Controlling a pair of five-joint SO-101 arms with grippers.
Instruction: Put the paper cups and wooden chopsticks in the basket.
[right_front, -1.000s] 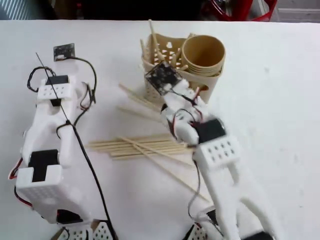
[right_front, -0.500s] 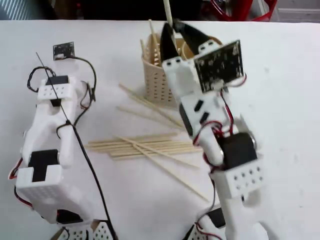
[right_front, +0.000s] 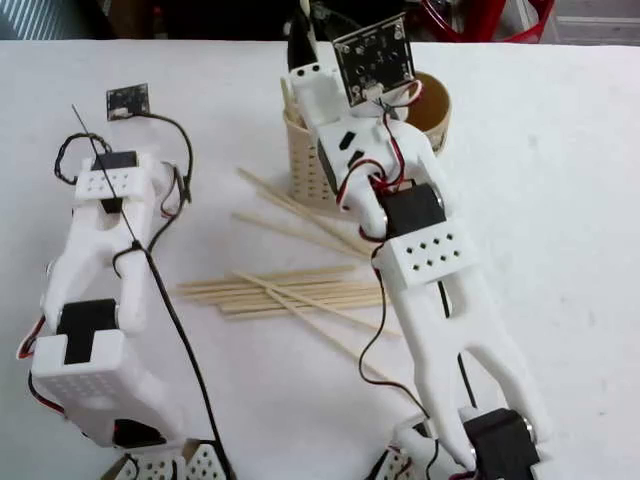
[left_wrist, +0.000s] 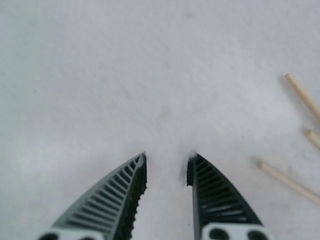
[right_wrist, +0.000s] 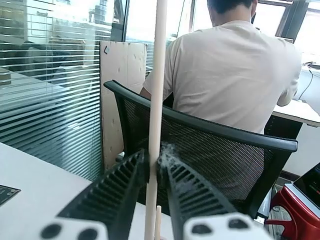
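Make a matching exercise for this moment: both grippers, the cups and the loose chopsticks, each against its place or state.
Things:
1. left gripper
2. right gripper
3. cups
4. loose chopsticks

Places or states:
a. lying flat on the table between the arms
b. shut on an upright chopstick
c. partly hidden behind the right arm
d. open, over bare table

Pairs: 1-d, 2-b, 3-c, 4-a.
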